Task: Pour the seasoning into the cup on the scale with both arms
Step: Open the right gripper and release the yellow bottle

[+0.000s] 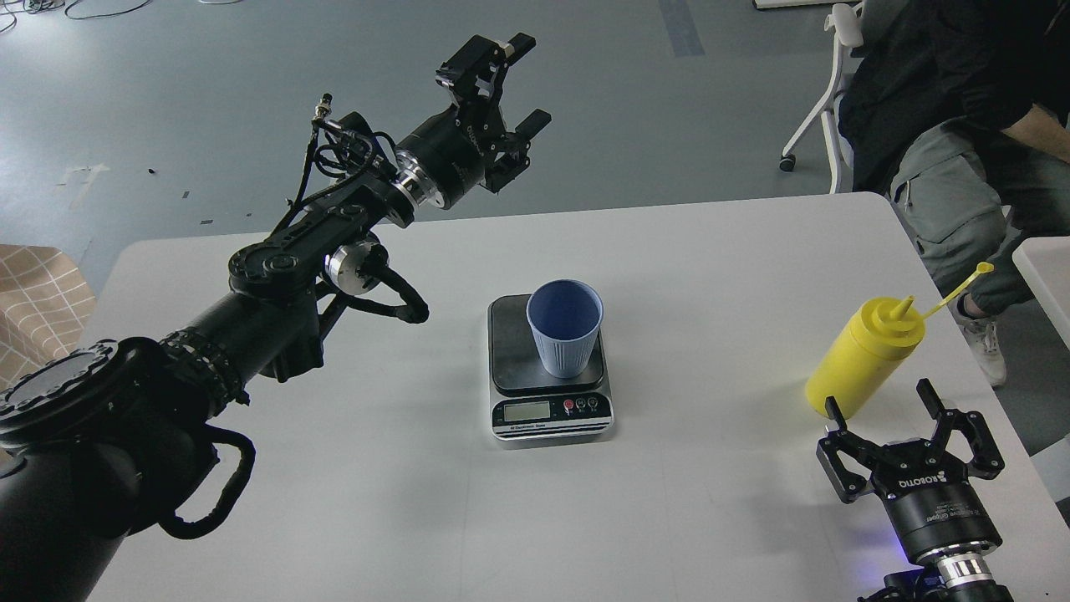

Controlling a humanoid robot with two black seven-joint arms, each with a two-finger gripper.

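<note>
A white table (710,276) carries a small digital kitchen scale (551,418) near its middle, with a dark top plate, a silver front strip, an LCD and small red and black buttons facing the camera. A light blue ribbed cup (565,328) stands upright on the scale's plate, toward the plate's right half, its mouth open and its inside showing nothing but blue. Well to the right of the scale, near the table's right edge, stands a yellow squeeze bottle of seasoning (863,358), upright on the table though it appears tilted from this angle, its cone nozzle uncapped and the thin tethered cap (985,269) sticking out up and to the right. The right gripper (879,400) sits just in front of the bottle, its two fingers spread wide and raised above the table, not around the bottle. The left gripper (528,84) is raised above the far-left side of the table, well apart from the cup and scale, its fingers parted and holding nothing. A seated person (961,109) in dark clothes is beyond the table's far right corner.
</note>
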